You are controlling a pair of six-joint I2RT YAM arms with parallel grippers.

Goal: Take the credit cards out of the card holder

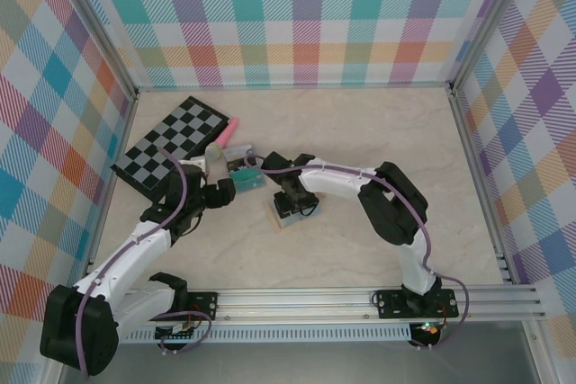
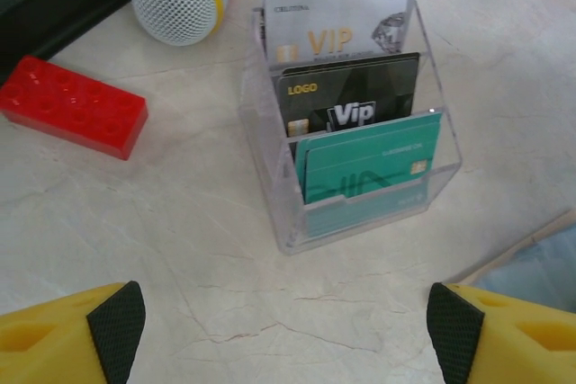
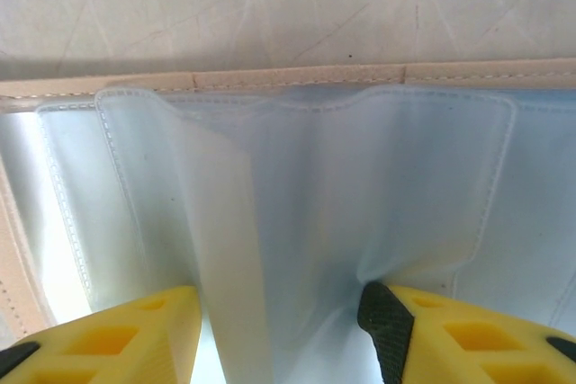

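Though blurry, card holder (image 3: 315, 177) between fingers (image 3: 387, 323)

Pastel plaid walls (image 1: 306, 15), pale marbled tabletop (image 1: 360, 123), aluminium rail (image 1: 360, 299) along near edge

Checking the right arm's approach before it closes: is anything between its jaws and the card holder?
Nothing visible does. The right gripper is down on the open card holder, with its jaws apart on either side of a raised fold of the light-blue inner sleeve. That fold is part of the holder itself.
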